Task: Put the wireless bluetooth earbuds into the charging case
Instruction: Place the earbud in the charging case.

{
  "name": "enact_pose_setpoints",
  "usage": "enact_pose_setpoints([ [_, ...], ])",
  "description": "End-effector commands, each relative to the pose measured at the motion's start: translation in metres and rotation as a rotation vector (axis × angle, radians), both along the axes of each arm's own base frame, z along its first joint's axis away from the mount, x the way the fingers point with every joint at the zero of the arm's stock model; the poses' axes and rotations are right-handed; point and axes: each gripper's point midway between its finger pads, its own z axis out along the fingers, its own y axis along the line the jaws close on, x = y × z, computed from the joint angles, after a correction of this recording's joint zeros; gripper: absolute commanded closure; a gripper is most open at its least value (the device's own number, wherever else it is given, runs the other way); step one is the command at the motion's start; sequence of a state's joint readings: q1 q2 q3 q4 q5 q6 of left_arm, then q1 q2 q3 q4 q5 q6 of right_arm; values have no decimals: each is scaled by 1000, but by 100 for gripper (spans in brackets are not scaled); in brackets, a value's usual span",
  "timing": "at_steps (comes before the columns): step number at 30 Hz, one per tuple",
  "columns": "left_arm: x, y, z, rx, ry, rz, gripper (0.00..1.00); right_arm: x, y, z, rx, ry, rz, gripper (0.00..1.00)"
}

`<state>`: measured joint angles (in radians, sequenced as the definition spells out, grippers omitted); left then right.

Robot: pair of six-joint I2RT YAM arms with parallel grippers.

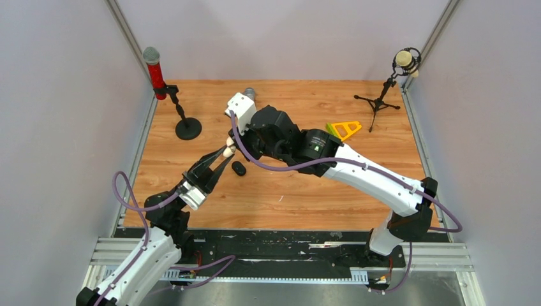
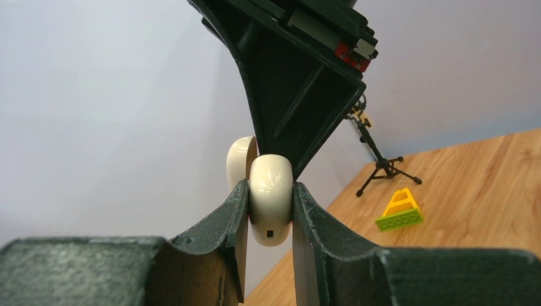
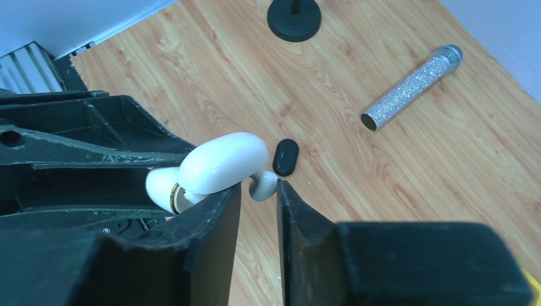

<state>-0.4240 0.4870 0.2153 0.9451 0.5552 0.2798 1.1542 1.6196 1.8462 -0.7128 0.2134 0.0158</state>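
Far left on the table (image 1: 306, 197): red mic (image 1: 152, 62) on a round-based stand, well apart from the work. Next, left gripper (image 1: 223, 155), raised off the wood, clamped by both fingers on the sides of a small white earbud. Close above the earbud, right gripper (image 3: 260, 191), jaws nearly together, tips just beside the earbud, not yet holding it. On the wood just right of the left fingers, black case (image 1: 238, 168), lying flat and untouched. Further back, silver mic (image 3: 411, 89) on its side. Right of centre, yellow-and-green wedge (image 1: 343, 130); far right, tripod mic (image 1: 383, 95); both well clear.

From the top: most of the silver mic covered by the right wrist, earbud only a pale speck between fingers. From the left wrist: clamp on the earbud plain, but the space above it blocked by the right gripper's black body. Only from the right wrist: the silver mic's full length.
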Motion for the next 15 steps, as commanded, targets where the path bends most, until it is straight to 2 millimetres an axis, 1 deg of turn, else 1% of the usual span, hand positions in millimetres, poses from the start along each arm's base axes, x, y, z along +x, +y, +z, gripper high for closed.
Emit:
enact_pose_setpoints([
  [1,12,7,0,-22,0,66,100,-48,32,13,88,68,218,74],
  [2,13,8,-1,-24,-1,69,100,-53,35,12,92,82,248,75],
  [6,12,8,3,-34,-27,74,100,-56,38,14,100,89,271,75],
  [11,15,11,5,-55,-42,92,100,-62,42,21,121,99,302,70],
  [15,13,14,10,-89,-54,93,100,-64,41,25,133,104,308,65],
])
